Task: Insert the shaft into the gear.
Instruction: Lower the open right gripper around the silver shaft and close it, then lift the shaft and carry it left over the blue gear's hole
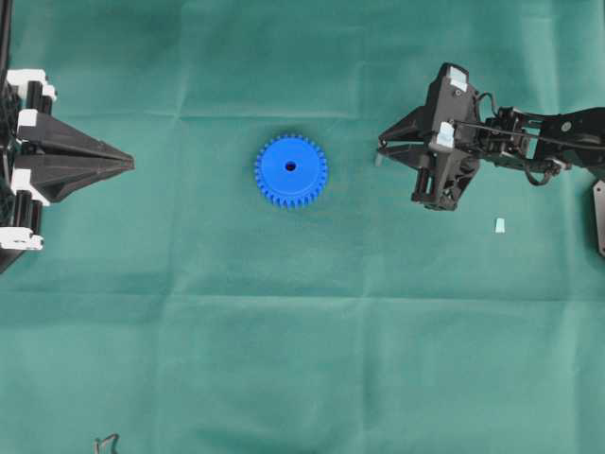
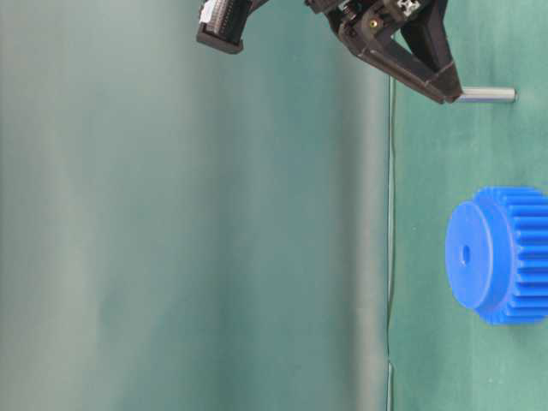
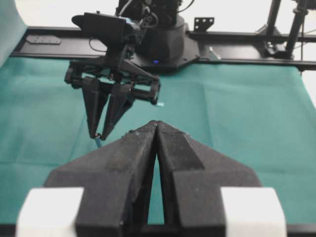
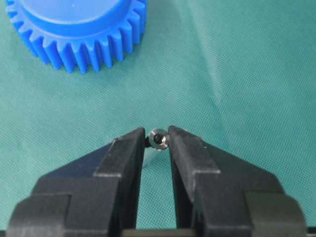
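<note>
The right gripper [image 4: 158, 139] is pinching the shaft [image 4: 158, 138] between its fingertips, the pin standing upright with its lower end touching the green cloth [image 1: 302, 359]; just beyond it the gear [image 1: 290, 170] is lying flat on the cloth, hole upward, apart from the pin; farther off, at the left edge, the left gripper [image 1: 128, 163] is hovering with its jaws pressed together, gripping nothing.

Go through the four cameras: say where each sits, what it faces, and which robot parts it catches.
Overhead: above, facing down at the green cloth; both grippers show.
Table-level: low, side-on; right gripper on the thin silvery metal shaft.
Left wrist: behind the shut left gripper, facing the right arm.
Right wrist: looks past its fingertips.
Shared: the bright blue toothed plastic gear.
</note>
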Robot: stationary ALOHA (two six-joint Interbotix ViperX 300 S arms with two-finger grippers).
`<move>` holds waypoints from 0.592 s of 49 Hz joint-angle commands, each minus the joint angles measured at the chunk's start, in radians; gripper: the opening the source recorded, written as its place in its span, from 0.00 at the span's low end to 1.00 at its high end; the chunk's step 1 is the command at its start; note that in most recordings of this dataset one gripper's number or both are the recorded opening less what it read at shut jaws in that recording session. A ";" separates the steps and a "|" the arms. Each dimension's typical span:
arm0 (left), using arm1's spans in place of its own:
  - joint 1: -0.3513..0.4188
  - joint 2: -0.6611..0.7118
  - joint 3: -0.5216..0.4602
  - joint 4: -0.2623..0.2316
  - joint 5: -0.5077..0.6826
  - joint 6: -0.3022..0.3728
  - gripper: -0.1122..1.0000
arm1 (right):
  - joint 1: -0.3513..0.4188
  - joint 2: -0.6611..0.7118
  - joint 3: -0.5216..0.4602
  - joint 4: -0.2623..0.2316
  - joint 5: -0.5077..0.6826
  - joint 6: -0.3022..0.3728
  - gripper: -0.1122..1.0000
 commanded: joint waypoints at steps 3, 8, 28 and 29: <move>0.000 0.002 -0.028 0.003 0.002 -0.002 0.10 | -0.003 -0.015 -0.018 0.000 0.009 0.000 0.27; -0.002 0.002 -0.028 0.003 0.003 -0.002 0.10 | -0.002 -0.046 -0.029 0.000 0.051 -0.003 0.27; -0.002 0.002 -0.028 0.003 0.005 -0.002 0.10 | -0.003 -0.239 -0.117 -0.028 0.334 -0.014 0.27; 0.000 0.002 -0.028 0.003 0.005 -0.002 0.10 | -0.002 -0.242 -0.118 -0.029 0.341 -0.014 0.27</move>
